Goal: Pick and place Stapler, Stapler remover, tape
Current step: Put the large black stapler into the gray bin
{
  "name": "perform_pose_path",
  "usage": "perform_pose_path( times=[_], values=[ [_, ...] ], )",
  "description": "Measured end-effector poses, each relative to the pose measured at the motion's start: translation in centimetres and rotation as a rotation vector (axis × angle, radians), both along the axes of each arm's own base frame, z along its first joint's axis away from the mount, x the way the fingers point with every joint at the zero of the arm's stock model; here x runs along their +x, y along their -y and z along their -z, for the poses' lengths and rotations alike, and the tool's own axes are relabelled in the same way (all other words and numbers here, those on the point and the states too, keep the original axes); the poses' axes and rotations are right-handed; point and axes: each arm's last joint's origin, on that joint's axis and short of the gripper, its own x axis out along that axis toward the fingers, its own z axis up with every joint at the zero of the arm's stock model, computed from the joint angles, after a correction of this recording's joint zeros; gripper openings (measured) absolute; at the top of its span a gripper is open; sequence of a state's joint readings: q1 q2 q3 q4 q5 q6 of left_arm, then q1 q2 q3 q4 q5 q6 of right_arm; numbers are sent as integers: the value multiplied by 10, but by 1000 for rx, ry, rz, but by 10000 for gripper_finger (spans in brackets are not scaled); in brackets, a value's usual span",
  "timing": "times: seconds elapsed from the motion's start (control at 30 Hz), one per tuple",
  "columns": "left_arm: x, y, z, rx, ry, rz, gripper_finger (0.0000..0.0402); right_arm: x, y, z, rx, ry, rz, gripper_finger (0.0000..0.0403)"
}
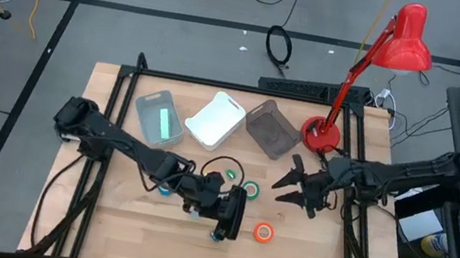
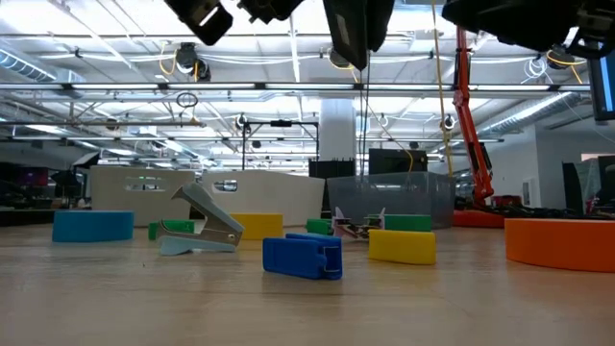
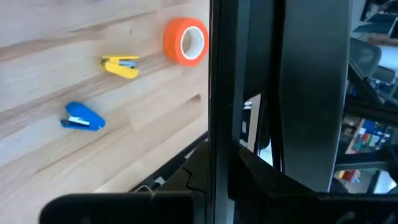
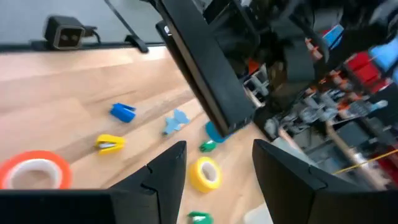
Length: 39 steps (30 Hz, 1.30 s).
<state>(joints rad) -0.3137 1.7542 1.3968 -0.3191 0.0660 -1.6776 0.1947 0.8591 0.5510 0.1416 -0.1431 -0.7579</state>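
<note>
My left gripper is over the table's middle, shut on a long black stapler, which fills the left wrist view and shows in the right wrist view. My right gripper hovers open to its right, above bare wood. Lying on the wood are the orange tape, green tape, blue tape, a pale blue staple remover, a small blue stapler and a small yellow stapler. My left gripper holds the black stapler lifted clear of the table, with its long body tilted over the wood. The stapler's own body hides the place of contact in the left wrist view, so I cannot tell which part the fingers are on.
Three bins stand in a row toward the far edge: a grey-blue one, a white one and a dark mesh one. A red desk lamp stands at the far right. Bare wood lies along the near edge.
</note>
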Motion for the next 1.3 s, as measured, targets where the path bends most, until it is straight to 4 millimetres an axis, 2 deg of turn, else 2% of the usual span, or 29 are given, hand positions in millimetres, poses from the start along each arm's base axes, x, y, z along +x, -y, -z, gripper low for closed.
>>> perform_pose_path(
  times=[0.23,0.43,0.5,0.7,1.0,1.3],
  values=[
    [5,-19,0,-32,-10,1,39,11,-16,1,-102,92,15,209],
    [8,-31,0,-37,-17,-20,39,20,-25,15,-249,62,50,244],
    [8,-33,1,-43,-26,-23,39,25,-26,12,-299,67,77,248],
    [7,-30,2,-62,-46,-26,39,45,-31,-2,-352,66,92,249],
    [4,-20,1,-68,-47,-30,39,65,-36,12,-475,-20,49,249],
    [4,-17,1,-68,-47,-30,39,85,-43,2,-498,4,44,249]
  ],
)
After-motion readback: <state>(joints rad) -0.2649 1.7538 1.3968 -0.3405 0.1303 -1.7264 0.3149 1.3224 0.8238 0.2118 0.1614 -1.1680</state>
